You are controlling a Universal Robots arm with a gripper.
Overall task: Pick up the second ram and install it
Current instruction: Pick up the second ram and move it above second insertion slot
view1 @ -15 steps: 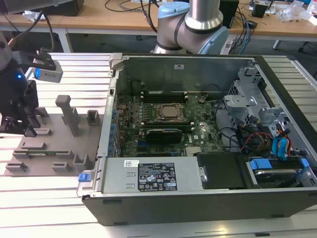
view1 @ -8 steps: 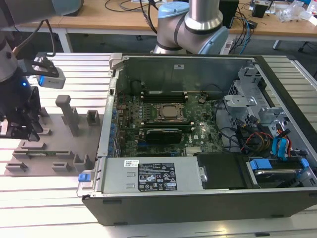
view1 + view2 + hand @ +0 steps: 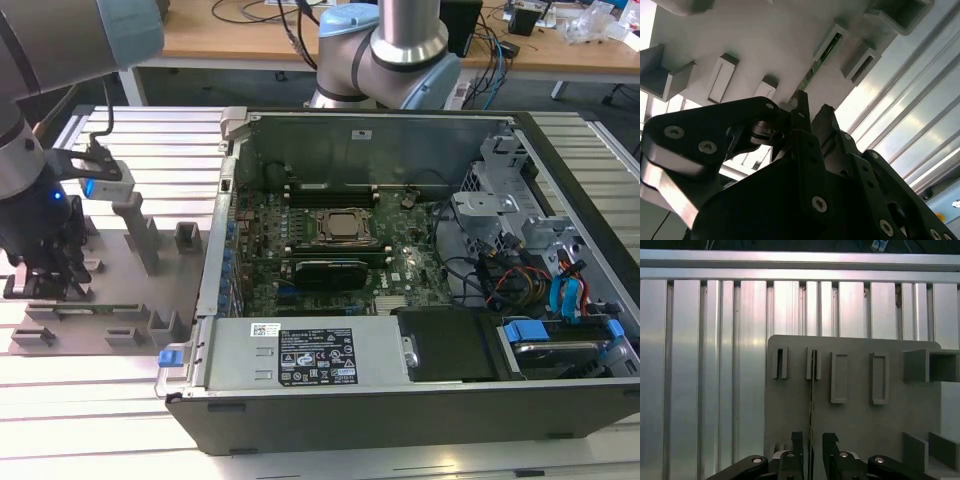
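**Gripper astride second ram at holder, not yet clamped**

- Gripper [image 3: 812, 440] is low over the grey holder plate [image 3: 855, 425], which lies on the ribbed aluminium table [image 3: 705, 365] at the exterior view's left.
- Second ram [image 3: 812, 390] stands on edge in the plate. It shows as a thin green strip, with one end seated in a narrow slotted block [image 3: 813, 363]. Its green edge also shows in the second wrist view [image 3: 826, 49].
- Fingers [image 3: 797, 447] are spread, one on each side of the strip. In the first wrist view a gap shows between the strip and each finger, so there is no pinch on the board.
- In the exterior view the gripper [image 3: 45, 285] sits at the end of the plate farthest from the computer case [image 3: 400, 400].
- The case lies open on the table just beside the plate. The motherboard [image 3: 410, 270] is exposed, with the processor socket [image 3: 345, 228] near its middle. The ram is well apart from the motherboard.
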